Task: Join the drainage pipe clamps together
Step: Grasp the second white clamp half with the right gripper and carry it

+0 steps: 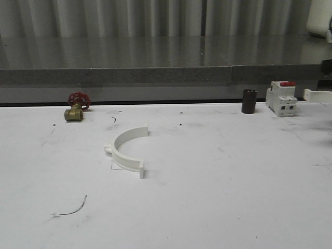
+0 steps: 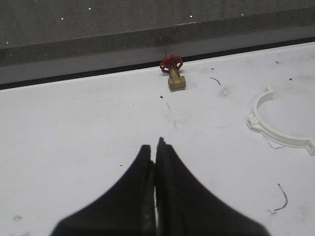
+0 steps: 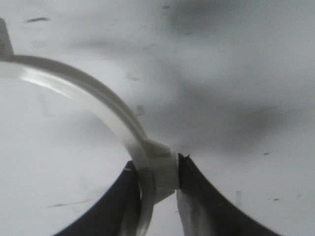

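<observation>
White plastic sits between the fingers of the right gripper [image 3: 157, 184]: it is clamped on one clamp half [image 3: 98, 105], held on the band close to its side lug, and the rest of the arc curves away from the gripper over the pale tabletop [image 3: 236, 59]. In the front view the end of this half [image 1: 317, 95] shows at the far right, near the back edge.

Closest to the left gripper [image 2: 156, 162] is only bare tabletop; its two dark fingers are pressed together and hold nothing. A little ahead of it and off to its right lies the other clamp half [image 2: 275, 132], resting on its edge with the open side turned away from that gripper and the end tabs free. Farther ahead, near the back wall, stands a brass valve [image 2: 174, 78] with a red handwheel. A dark cylinder [image 1: 249, 101] and a white breaker [image 1: 280, 97] stand at the back on the right side.

The step in hand seems to be bringing the held half to the lying one. To do it well, I think the right gripper should turn its half so that the two open sides face each other and the end tabs meet tab to tab, then press slowly. The lying half may slide on the smooth tabletop, so the left gripper could hold it steady first.
</observation>
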You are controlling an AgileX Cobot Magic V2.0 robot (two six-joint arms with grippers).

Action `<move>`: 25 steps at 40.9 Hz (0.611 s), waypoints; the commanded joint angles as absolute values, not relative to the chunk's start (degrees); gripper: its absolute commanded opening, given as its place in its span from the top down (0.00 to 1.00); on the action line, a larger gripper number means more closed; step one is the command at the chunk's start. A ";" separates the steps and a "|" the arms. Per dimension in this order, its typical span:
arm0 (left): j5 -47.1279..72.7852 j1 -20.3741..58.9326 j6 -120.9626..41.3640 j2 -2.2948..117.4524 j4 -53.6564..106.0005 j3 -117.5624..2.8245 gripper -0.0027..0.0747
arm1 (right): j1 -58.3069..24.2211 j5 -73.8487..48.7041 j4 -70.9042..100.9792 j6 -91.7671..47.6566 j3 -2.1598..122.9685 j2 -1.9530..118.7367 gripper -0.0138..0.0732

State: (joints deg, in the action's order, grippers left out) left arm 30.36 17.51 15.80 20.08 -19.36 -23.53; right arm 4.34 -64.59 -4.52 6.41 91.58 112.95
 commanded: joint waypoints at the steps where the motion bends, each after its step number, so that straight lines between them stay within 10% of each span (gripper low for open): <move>1: 25.70 17.43 15.90 20.41 -20.14 -25.05 0.99 | -1.17 -65.92 -5.12 12.81 92.89 109.63 0.65; 25: 25.70 17.43 15.90 20.41 -20.14 -25.05 0.99 | -26.16 -54.93 -3.53 31.67 92.89 109.81 0.65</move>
State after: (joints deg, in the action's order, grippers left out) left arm 30.36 17.51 15.80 20.08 -19.36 -23.53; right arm -25.21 -57.27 -3.50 30.21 91.58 112.95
